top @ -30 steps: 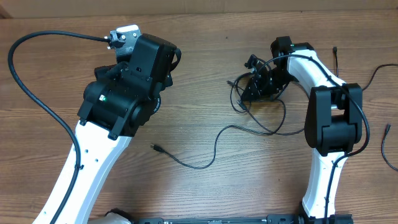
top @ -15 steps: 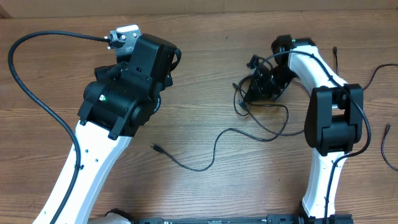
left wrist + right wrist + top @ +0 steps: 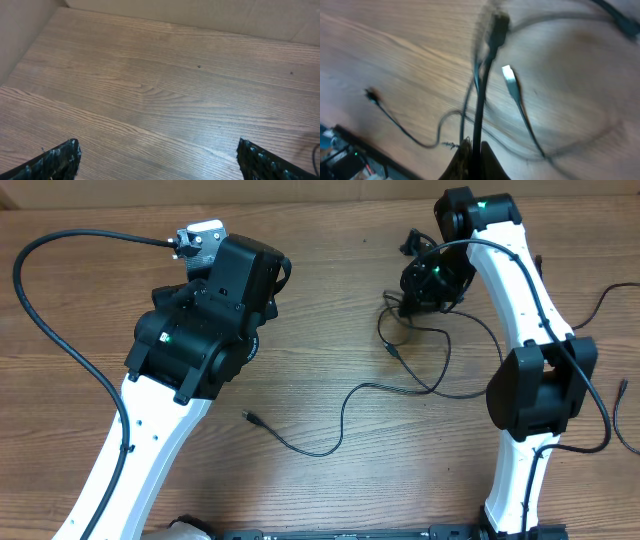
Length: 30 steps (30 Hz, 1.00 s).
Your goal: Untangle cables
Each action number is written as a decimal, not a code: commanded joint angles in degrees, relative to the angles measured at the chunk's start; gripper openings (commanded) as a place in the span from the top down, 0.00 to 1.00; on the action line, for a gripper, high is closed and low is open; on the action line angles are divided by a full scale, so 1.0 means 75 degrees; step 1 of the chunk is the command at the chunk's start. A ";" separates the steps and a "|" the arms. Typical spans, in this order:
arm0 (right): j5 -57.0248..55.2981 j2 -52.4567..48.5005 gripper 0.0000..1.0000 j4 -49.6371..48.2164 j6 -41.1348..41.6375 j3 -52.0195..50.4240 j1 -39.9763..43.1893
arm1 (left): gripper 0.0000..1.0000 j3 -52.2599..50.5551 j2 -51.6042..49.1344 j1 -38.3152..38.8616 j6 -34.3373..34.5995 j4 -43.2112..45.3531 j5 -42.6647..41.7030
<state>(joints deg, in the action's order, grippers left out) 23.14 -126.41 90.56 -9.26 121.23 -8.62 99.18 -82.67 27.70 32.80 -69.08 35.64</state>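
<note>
Cables (image 3: 481,100) trail across table (image 3: 320,300) (right half), beneath right tool (image 3: 472,152).

Blurred cables (image 3: 479,107) in right wrist view; left gripper (image 3: 157,150) mostly cropped

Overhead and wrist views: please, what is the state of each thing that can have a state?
left gripper: open, holding nothing, over bare wood.
right gripper: shut on one of the thin black cables, held above the table.
thin black cables: tangled under the right gripper; one strand lies loose on the brown wooden table, plug end free.
</note>
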 commanded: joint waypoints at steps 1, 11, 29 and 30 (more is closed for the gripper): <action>-0.1268 0.0309 0.96 0.0423 0.1087 0.0140 0.0029 | 0.01 0.0146 -0.0061 -0.0041 -0.0090 -0.0003 0.0064; -0.2270 0.0309 0.96 0.0720 0.1967 0.0140 0.0029 | 0.00 0.0146 -0.0061 -0.0041 -0.0090 -0.0003 0.0064; 0.2588 0.0312 0.96 0.0769 -0.1542 0.0303 -0.0828 | 0.00 0.0146 -0.0061 -0.0041 -0.0090 -0.0003 0.0064; 0.2588 0.0312 0.96 0.0752 -0.1687 0.0303 -0.0959 | 0.00 0.0146 -0.0061 -0.0041 -0.0090 -0.0003 0.0064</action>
<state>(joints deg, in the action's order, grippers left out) 38.39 -125.69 96.62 -15.11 121.60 -12.93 99.18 -82.67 27.70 32.80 -69.08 35.64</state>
